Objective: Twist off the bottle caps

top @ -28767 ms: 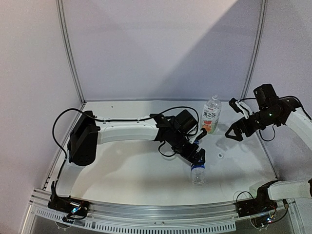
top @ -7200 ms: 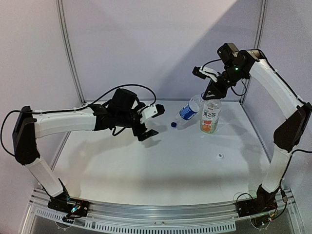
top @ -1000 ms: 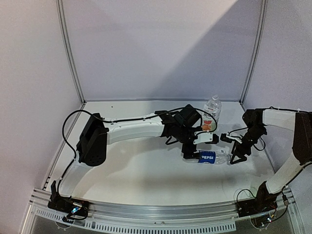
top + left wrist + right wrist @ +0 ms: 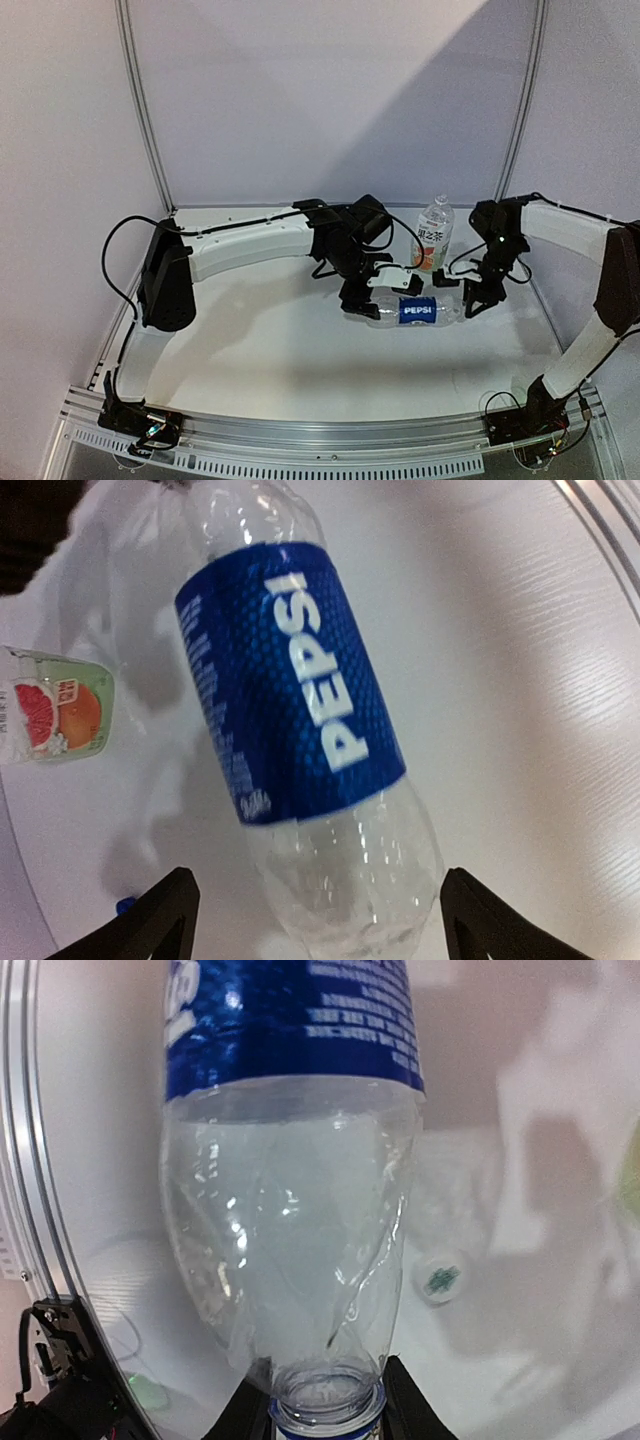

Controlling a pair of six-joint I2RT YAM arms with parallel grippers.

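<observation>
Pepsi bottle (image 4: pixel 418 312) is held on its side above the table (image 4: pixel 280 350), right of centre. Its long axis runs left to right, roughly parallel to the near edge. Base points left, neck points right toward the right edge. In the right wrist view the mouth looks open, with only a blue ring round the neck.

Left gripper (image 4: pixel 318 912) sits at the base end. Its fingers (image 4: pixel 165 920) are spread wide, one on each side of the bottle's bottom. I see a gap on at least one side, so I don't read a grip there.

Right gripper (image 4: pixel 328 1412) is at the neck end, fingers (image 4: pixel 248 1415) pressed in on the neck just below the mouth. The bottle's shoulder and label stretch away from the camera.

White cap (image 4: pixel 437 1280) lies loose on the table, just beside the bottle's shoulder.

Wider bottle (image 4: pixel 433 235), with the green-white-orange label, stands upright behind the Pepsi bottle, near the back edge toward the right back corner. It is clear of both grippers.
</observation>
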